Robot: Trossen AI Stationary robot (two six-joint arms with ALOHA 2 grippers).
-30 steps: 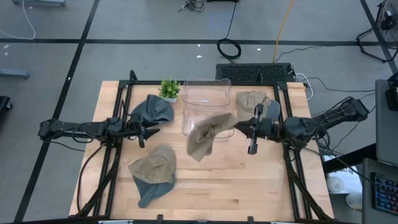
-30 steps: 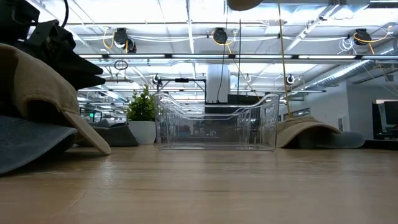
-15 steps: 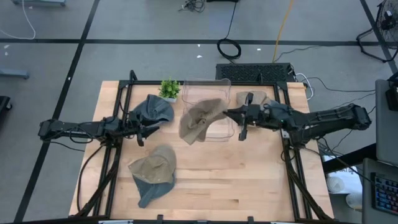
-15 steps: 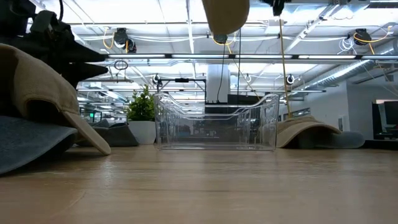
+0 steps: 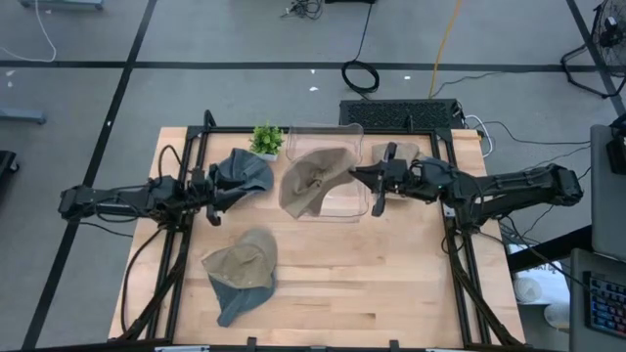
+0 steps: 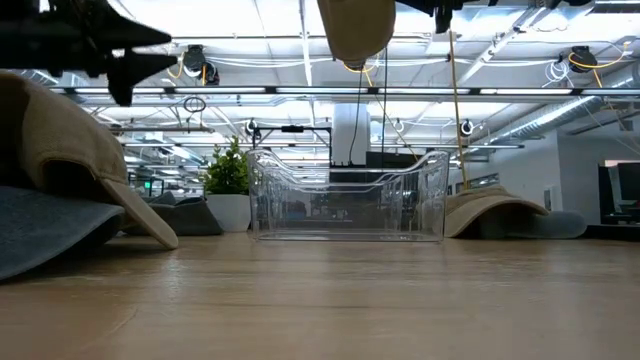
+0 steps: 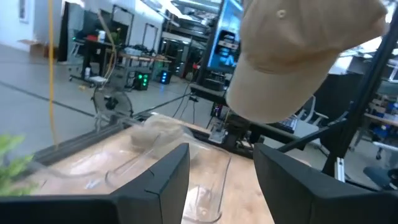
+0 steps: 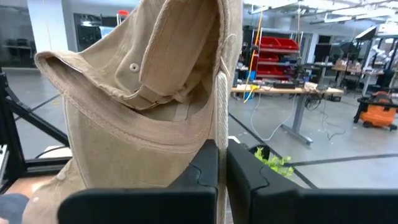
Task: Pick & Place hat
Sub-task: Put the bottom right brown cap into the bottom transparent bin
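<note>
The right gripper point(image 5: 354, 175) is pinched tight on the tan hat point(image 5: 311, 181). The hat hangs from it, up above the clear box point(image 5: 344, 203). The left gripper point(image 5: 227, 192) is open and holds nothing.

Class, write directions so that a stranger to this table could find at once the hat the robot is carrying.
Start at the clear plastic bin at the back of the wooden table, beside the small green potted plant. Over the bin hangs a tan cloth cap, pinched by its strap in the shut right gripper. The other hats lie on the table; it alone is in the air.
</note>
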